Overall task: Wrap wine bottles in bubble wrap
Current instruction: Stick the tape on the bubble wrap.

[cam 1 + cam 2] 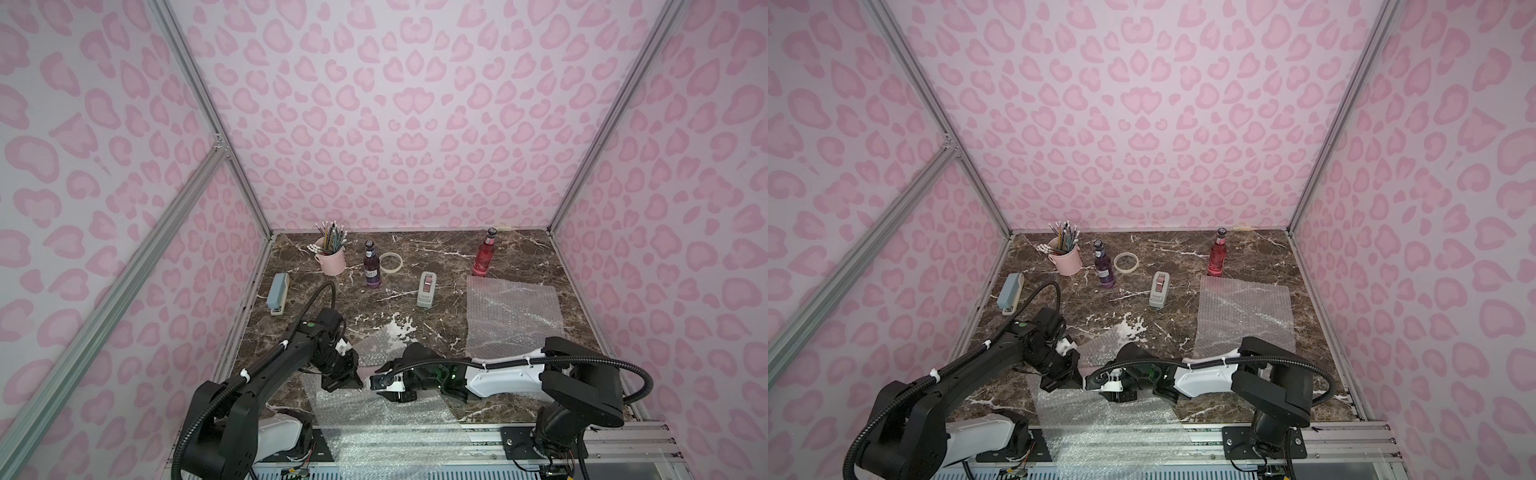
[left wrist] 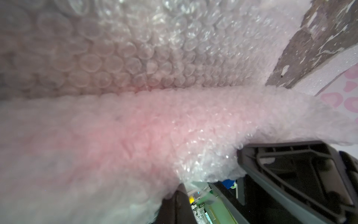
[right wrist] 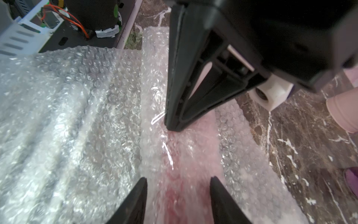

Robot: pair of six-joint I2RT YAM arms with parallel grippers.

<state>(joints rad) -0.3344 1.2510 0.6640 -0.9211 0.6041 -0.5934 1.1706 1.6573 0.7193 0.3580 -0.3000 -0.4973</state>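
Note:
A pink-red wine bottle (image 3: 180, 155) lies rolled inside bubble wrap (image 2: 135, 126) near the table's front, mostly hidden by both arms in both top views. My left gripper (image 1: 351, 380) is shut, its tip pressing down on the roll. My right gripper (image 3: 178, 178) faces it with jaws open on either side of the roll. The loose part of that bubble wrap sheet (image 1: 386, 419) spreads over the front edge. A second sheet (image 1: 511, 316) lies flat at the right. A dark purple bottle (image 1: 372, 266) and a pink-red bottle (image 1: 485, 255) stand at the back.
At the back left stands a pink cup of pencils (image 1: 330, 257), with a tape ring (image 1: 390, 262) beside the purple bottle. A grey tape dispenser (image 1: 427, 289) sits mid-table and a stapler (image 1: 277, 293) lies by the left wall. Pink walls enclose three sides.

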